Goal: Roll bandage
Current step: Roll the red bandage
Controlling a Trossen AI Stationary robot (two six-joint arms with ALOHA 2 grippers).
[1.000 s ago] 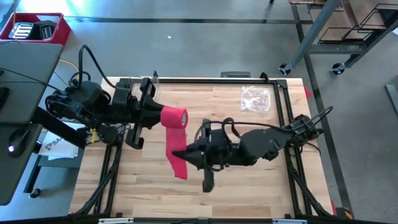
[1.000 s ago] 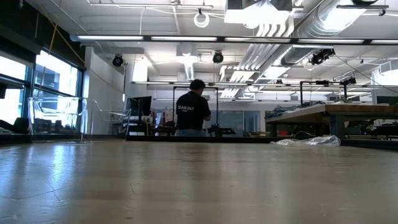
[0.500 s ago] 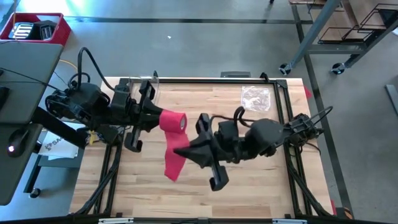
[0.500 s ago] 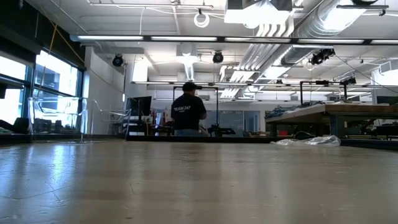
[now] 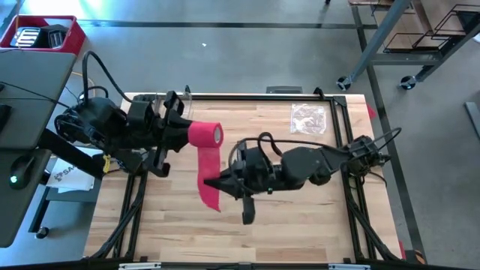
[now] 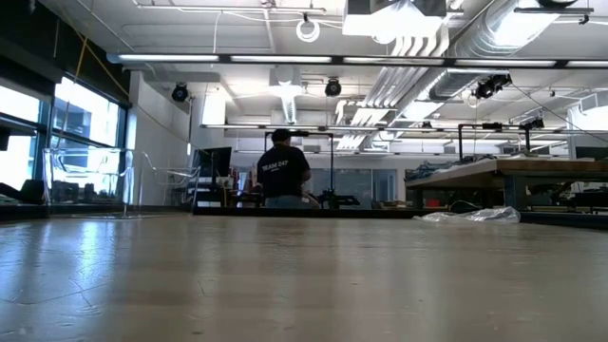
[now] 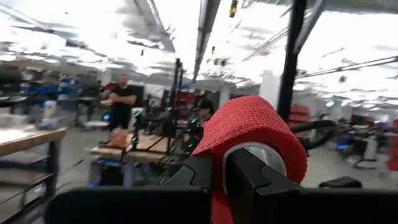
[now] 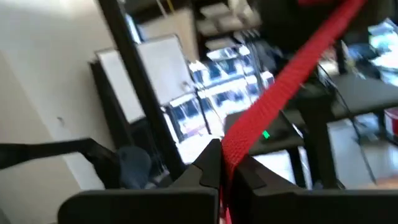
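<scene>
I am looking straight down on the wooden tabletop, where both of my dark arms are working the bandage above the boards. The left gripper is reaching in from the left edge, its fingers clamped on the rolled end, a red cylinder with a pale core. From that roll a loose red strip is hanging down toward the middle of the tabletop, where the right gripper is pinching it with its fingers pressed together on the fabric; a short tail is trailing past them.

The left wrist view is giving me what the overhead cannot: the roll seen end-on, its textured weave wrapped over a pale core, with a dark finger crossing in front. The right wrist view is showing the strip running taut and diagonal away from the closed fingers.

The low view is showing neither arm nor bandage, only bare wood grain, and beyond it a workshop hall with ceiling ducts, benches and a person in a dark shirt standing with their back turned.

A crinkled clear plastic bag is lying near the far right corner of the tabletop, well apart from both grippers.
</scene>
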